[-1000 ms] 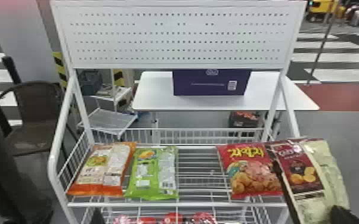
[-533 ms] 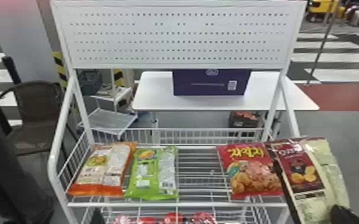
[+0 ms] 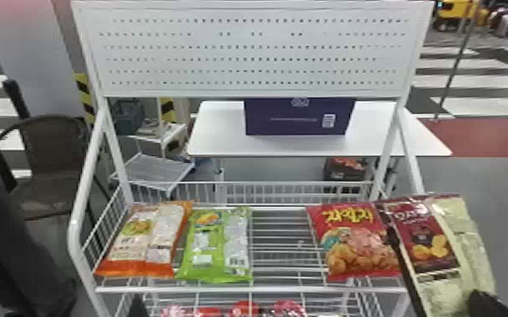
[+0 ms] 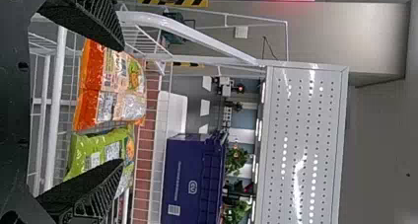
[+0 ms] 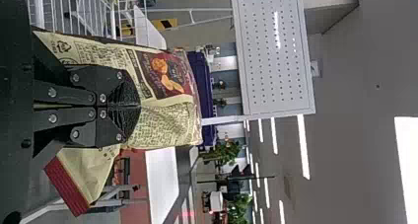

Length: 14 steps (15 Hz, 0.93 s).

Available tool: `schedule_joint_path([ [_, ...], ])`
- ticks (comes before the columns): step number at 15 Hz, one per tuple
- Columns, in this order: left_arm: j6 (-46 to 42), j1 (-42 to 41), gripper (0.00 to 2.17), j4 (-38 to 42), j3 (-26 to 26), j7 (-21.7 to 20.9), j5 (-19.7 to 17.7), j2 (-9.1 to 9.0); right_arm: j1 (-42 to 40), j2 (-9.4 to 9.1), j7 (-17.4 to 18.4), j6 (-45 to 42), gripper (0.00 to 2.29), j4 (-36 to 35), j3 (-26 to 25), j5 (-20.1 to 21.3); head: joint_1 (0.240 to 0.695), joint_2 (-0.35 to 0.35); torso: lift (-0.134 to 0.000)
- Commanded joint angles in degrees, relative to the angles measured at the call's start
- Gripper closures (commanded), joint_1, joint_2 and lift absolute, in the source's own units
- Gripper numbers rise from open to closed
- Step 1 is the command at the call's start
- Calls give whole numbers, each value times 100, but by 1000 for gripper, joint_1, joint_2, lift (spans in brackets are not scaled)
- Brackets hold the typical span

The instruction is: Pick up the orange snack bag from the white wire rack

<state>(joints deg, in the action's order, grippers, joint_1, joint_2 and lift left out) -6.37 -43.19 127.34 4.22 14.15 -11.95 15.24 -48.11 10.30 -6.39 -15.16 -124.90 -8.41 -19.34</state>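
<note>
and here's the orange snack bag (image 3: 145,242), lying face up at the left end of the top shelf of the white wire rack (image 3: 249,290), with the green bag (image 3: 217,246) tight along its right side; i can't tell whether their edges touch. my left pincer (image 4: 121,105) is the near one, no contest, its two fingers spread well apart with nothing between them. it's on the near side of the shelf, and i read the target as ahead of it and a shade to the left: from the wrist, the gap faces most of the orange, but the right-hand finger lines up over the green.

now the long axis: i'd say it runs from the front rail toward the back, the far end leaning a bit to the right. so i'm coming in from the front, roughly along that length, one finger to each side. i'd shift left a touch first, or that right finger may plough into the green bag or pinch both. how high i am over it, i can't judge from here.

over on the right, my right pincer (image 5: 135,105) is pressed together on the cream bag (image 5: 165,123), out by the rack's right end, far from the target. this pick belongs to the left.
</note>
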Motion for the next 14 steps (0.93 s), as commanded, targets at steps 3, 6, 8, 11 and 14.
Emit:
schedule_joint_path([
  [3,0,3,80,2,0,0,0,5,-5,-2,-3,0,2256,-8,-3,0,499,0,0],
  [6,18,188,76,-201,35,-9,-44,-13,4,-2,-3,0,2256,1,-3,0,499,0,0],
  [8,70,575,76,-543,88,-53,-114,-83,12,-2,-3,0,2256,10,-3,0,499,0,0],
  [11,510,1603,90,-1238,237,-79,-132,-189,21,-2,6,0,2256,18,6,-9,499,0,0],
  [14,721,2667,90,-2169,343,-70,-185,-312,4,-11,-3,0,2256,27,32,0,499,0,0],
])
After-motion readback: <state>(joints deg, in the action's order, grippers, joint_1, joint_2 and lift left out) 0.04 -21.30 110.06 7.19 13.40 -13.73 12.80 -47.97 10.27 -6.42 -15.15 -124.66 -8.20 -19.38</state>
